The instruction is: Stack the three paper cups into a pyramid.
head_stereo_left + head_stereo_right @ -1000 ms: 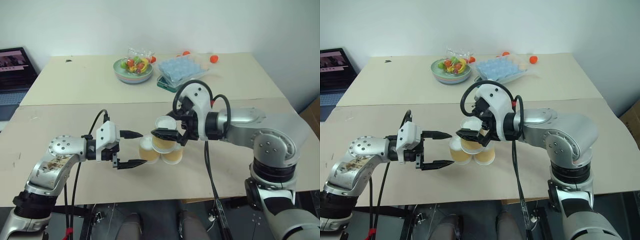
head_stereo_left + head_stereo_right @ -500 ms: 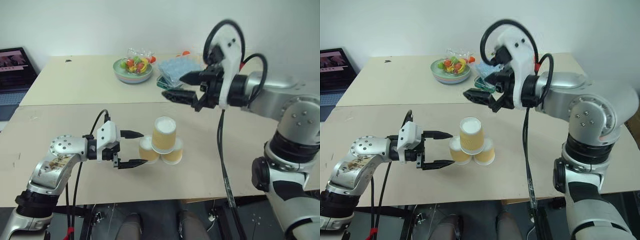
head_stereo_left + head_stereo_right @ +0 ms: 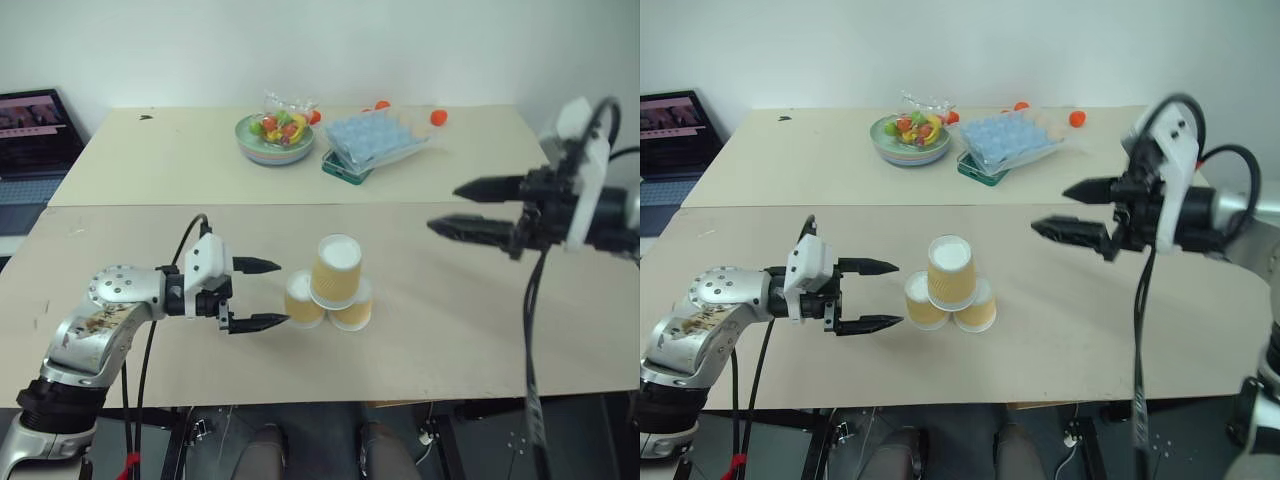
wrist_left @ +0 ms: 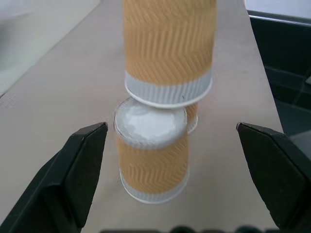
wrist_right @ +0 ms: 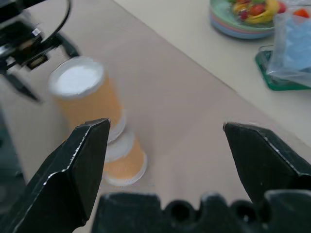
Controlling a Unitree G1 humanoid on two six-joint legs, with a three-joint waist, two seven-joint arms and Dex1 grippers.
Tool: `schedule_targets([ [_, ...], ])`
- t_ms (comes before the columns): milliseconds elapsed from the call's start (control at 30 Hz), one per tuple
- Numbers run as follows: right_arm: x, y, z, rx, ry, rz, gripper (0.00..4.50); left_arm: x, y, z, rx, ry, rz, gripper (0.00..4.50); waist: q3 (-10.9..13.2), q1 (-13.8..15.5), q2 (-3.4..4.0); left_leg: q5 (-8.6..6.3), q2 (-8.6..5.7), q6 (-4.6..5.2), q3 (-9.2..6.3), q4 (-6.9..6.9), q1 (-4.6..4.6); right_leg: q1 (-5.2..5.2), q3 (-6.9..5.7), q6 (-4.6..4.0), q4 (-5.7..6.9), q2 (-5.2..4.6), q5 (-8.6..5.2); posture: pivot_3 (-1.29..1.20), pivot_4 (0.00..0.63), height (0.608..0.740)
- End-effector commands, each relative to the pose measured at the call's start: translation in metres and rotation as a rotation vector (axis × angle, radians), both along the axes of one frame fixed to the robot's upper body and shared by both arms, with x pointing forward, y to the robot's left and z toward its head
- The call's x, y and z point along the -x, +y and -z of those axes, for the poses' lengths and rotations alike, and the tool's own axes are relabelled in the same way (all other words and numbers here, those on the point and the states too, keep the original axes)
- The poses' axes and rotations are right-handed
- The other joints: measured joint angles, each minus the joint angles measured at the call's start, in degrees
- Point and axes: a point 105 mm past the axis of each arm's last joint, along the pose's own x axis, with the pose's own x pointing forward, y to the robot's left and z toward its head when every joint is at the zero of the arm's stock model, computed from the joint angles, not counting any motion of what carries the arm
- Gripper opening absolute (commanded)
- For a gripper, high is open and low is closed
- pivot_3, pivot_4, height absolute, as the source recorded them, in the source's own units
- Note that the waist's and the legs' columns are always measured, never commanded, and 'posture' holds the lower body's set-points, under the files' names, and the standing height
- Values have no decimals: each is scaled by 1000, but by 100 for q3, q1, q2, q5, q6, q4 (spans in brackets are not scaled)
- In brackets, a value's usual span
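A: Near edge first. Where do the cups (image 3: 331, 288) sit?

B: Centre of the frame, on the front table (image 3: 450, 330). Two upside down side by side, touching; the third upside down on top, bridging them.

A: Left tool (image 3: 262, 294)?

B: Lower left, fingers spread wide, empty, tips just beside the left base cup, not touching.

A: Right tool (image 3: 468, 207)?

B: Right of frame, raised, well apart from the cups, fingers wide, holding nothing.

A: Farther back?

B: Rear table: fruit bowl (image 3: 272, 136), blue tray (image 3: 372, 143), orange balls (image 3: 437, 117). Laptop (image 3: 32, 135) at upper left.
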Motion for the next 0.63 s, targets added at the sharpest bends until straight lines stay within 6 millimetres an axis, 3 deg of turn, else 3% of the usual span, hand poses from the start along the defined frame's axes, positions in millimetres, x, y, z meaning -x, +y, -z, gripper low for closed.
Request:
schedule_targets([
  [33, 18, -19, 12, 47, -65, 6, 4421, -9, 6, -14, 12, -48, -89, 4500, -1, 12, -2, 0, 0, 0, 2, 0, 13, 10, 2, 0, 0, 0, 0, 0, 150, 740],
  [200, 30, -10, 28, 29, -119, -34, 4421, -3, 3, -13, 31, -34, -114, 4500, -3, -41, -4, 0, -1, -1, 11, 2, 37, 28, 16, 5, 5, 2, 3, 0, 150, 740],
  [633, 10, 11, 51, -14, -123, -41, 4421, 8, -3, -5, 34, -30, -130, 4500, -1, 8, -8, 0, -1, -2, 5, 2, 72, 74, 9, 6, -8, 3, 1, 0, 150, 740],
])
